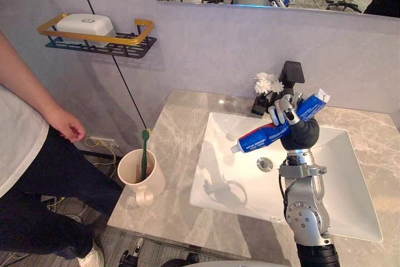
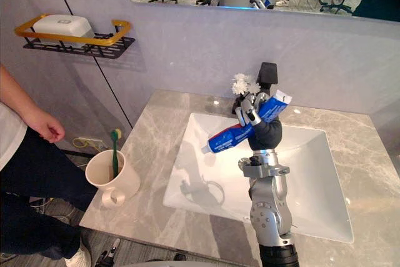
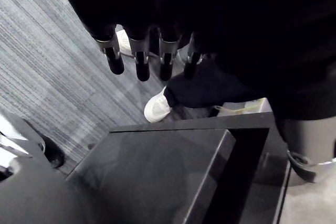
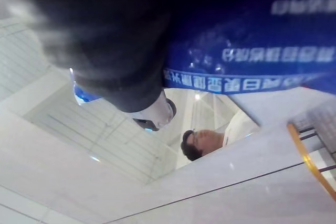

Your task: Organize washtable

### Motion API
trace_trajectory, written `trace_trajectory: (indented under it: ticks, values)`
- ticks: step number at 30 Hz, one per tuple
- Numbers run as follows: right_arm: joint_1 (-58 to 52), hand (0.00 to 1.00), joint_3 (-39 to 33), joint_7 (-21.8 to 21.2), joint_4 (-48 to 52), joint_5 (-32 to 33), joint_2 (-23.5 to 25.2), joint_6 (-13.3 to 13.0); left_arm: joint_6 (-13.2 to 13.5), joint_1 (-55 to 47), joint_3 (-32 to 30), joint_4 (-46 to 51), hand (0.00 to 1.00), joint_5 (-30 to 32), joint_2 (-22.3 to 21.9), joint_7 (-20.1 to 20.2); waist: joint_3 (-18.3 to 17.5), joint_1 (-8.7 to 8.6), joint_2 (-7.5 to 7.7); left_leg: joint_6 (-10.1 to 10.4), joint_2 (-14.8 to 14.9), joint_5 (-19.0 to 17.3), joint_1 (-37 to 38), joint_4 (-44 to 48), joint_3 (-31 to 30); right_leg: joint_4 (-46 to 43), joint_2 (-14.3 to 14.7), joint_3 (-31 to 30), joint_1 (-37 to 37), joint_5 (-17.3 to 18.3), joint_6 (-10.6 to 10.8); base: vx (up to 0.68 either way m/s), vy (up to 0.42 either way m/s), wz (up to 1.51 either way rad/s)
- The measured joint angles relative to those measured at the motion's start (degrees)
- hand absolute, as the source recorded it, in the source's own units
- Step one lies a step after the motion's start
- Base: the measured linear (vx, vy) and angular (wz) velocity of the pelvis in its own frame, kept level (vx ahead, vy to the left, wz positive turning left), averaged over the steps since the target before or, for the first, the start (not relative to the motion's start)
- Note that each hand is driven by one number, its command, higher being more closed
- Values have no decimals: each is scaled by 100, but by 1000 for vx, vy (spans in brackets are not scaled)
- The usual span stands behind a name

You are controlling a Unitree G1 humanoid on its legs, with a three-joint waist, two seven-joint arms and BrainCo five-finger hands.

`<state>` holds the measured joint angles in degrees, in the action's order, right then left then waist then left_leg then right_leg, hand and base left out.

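My right hand [image 1: 294, 119] is raised above the white sink [image 1: 212, 179], its fingers curled round a blue and red toothpaste tube [image 1: 267, 134]. The tube slants with its white cap end down toward the left. In the right wrist view the blue tube [image 4: 252, 40] runs across the hand from very close. A beige cup [image 1: 139, 174] stands on the marble counter [image 1: 175, 217] left of the sink, holding a green toothbrush [image 1: 145, 154] upright. My left hand [image 3: 142, 56] hangs low beside the counter, fingers straight, holding nothing.
A black faucet [image 1: 289, 76] and a small white flower [image 1: 269, 84] stand behind the sink. A wall shelf with a yellow rail [image 1: 94, 39] carries a white soap box [image 1: 84, 26]. A person's arm and hand [image 1: 65, 123] are at the left, close to the counter edge.
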<state>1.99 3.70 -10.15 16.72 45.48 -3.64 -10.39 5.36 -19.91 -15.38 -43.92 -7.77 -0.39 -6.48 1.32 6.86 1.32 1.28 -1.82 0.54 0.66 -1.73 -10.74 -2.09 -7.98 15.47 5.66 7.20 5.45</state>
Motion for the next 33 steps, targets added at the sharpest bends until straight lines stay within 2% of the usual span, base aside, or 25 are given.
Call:
trace_trajectory:
  ticks: [7, 15, 18, 19, 22, 24, 33]
  values:
    - [649, 100, 427, -8, -24, -11, -107, 0, 10, 132, 251, -289, 0, 12, 195, 32, 32, 13, -26, 0, 11, 0, -5, 1, -8, 24, 13, -18, 9, -28, -5, -5, 1, -1]
    - [1792, 100, 1556, -23, -476, -12, -94, 8, 9, 260, 492, -398, 0, 170, 302, 33, 135, 49, -8, 0, -5, 2, -29, 31, -102, 23, 16, 57, 68, -29, -7, -5, 0, 5]
    - [2167, 100, 1979, -33, -616, -89, -14, 28, 10, 331, 721, -398, 0, 204, 397, 41, 195, 98, -12, 1, -19, 4, -54, 51, -198, 29, 16, 148, 97, -28, -8, -12, -5, 16]
    - [2330, 100, 2141, -35, -716, -150, 5, 64, 12, 374, 799, -397, 0, 230, 417, 37, 196, 182, -13, 1, -21, 4, -58, 54, -219, 30, 17, 167, 104, -27, -8, -5, -5, 11]
    - [2558, 100, 2383, -47, -796, -228, 37, 81, 17, 412, 879, -395, 0, 305, 448, 36, 201, 234, -12, 17, -34, 18, -97, 66, -327, 30, 22, 239, 112, -27, -9, -3, -6, 15]
    - [2747, 100, 2568, -83, -917, -333, 96, 93, 16, 447, 918, -395, 0, 394, 459, 32, 205, 332, -10, 28, -34, 26, -99, 71, -377, 30, 28, 307, 138, -19, -19, -8, -10, 14]
    - [3180, 100, 3018, -129, -980, -631, 129, 190, 18, 497, 1154, -396, 0, 414, 569, 24, 240, 352, -6, 126, -9, 96, -181, 75, -698, 31, 102, 586, 204, 26, -64, -16, -26, 17]
